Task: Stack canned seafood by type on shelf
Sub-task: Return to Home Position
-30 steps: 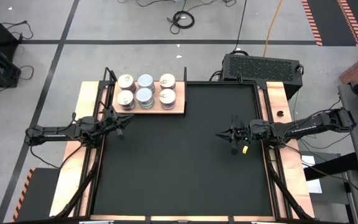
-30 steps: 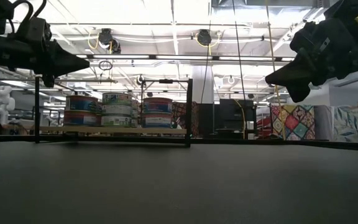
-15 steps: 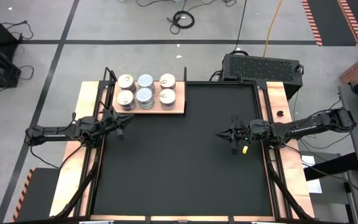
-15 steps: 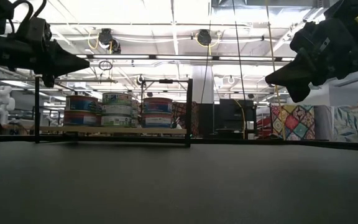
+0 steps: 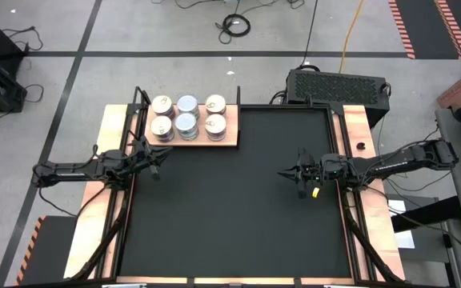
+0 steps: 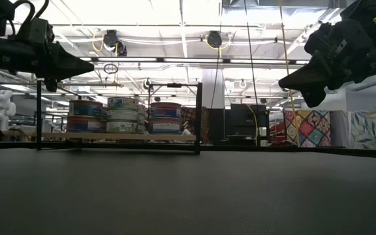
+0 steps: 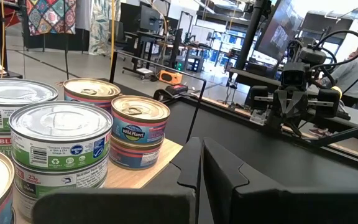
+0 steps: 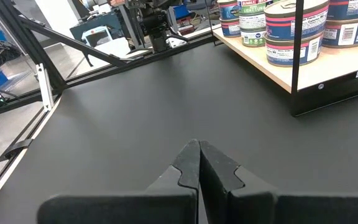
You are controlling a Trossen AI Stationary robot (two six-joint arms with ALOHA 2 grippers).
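Two dark arms poised over the black mat point(image 5: 230, 216) of the worktop point(image 5: 115, 132), tips turned toward each other across the middle.

Left claw point(image 5: 161, 162): closed all the way, the two fingers pressed flat together with no gap between, gripping nothing and touching nothing. Raised clear of the mat near its left edge, close to the front edge of the shelf point(image 5: 232, 134).

Right claw point(image 5: 283, 172): likewise fully closed, finger against finger, empty. Hanging above the mat's right half, well apart from the shelf, with a small yellow tag point(image 5: 315, 192) on the body behind the fingers.

Canned seafood point(image 5: 186, 114) all on the shelf at the far left corner of the mat, in six piles, three across and two deep. Outer piles two tins high, centre piles three, upright and squarely set, shiny lids up.

Sorted by label: pink-banded tins at the end nearest the mat's middle, green-labelled tins in the centre, blue-and-red tins at the outer end. Bare pale wood showing at the shelf's right end and along its front edge.
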